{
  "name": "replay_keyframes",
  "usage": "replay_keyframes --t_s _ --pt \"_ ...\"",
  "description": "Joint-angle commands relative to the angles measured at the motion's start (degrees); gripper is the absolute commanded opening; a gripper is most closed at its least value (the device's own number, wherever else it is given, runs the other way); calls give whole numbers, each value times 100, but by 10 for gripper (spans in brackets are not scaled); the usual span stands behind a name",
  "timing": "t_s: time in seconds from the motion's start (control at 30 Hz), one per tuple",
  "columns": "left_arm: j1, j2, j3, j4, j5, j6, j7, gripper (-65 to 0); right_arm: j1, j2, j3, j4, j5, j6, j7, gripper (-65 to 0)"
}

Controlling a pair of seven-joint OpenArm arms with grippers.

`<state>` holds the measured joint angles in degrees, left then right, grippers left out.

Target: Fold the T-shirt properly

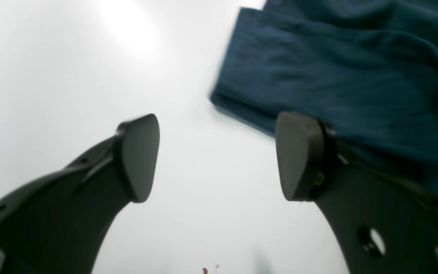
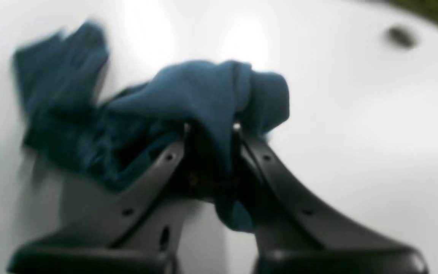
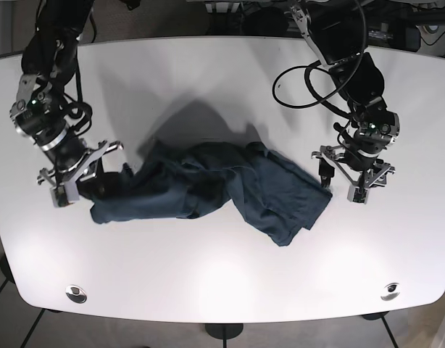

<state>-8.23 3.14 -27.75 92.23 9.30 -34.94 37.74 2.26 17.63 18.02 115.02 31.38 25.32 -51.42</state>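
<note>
The dark blue T-shirt (image 3: 215, 188) lies crumpled across the middle of the white table (image 3: 208, 80). My right gripper (image 3: 110, 170), at the left of the base view, is shut on a bunched fold at the shirt's left end. In the right wrist view the cloth (image 2: 203, 91) is pinched between the closed fingers of that gripper (image 2: 210, 129) and lifted off the table. My left gripper (image 3: 340, 187) is open and empty just beyond the shirt's right edge. In the left wrist view the shirt (image 1: 337, 76) lies behind the right finger of that gripper (image 1: 219, 156), with bare table between the pads.
Two round grommets sit near the table's front edge, one at the left (image 3: 75, 292) and one at the right (image 3: 389, 290). Black cables (image 3: 309, 80) loop above the left arm at the back right.
</note>
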Motion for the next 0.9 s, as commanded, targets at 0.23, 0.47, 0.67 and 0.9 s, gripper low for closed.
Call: replay_keyframes --t_s 0.23,0.47,0.67,0.9 --pt "203 69 98 136 -64 -36 -130 -210 2714 -308 -312 98 111 -13 -612 -629" --pt "1065 -133 1408 136 85 -1 -1246 -211 4499 -695 -1323 -438 111 -31 -638 -629" --pt "1443 -125 2269 232 674 369 -1993 -211 5607 -994 -1639 -1080 102 -40 -638 -629" --pt "1425 34 2753 391 666 738 -2011 -211 5914 -1064 -1666 -1493 102 -40 -638 -629"
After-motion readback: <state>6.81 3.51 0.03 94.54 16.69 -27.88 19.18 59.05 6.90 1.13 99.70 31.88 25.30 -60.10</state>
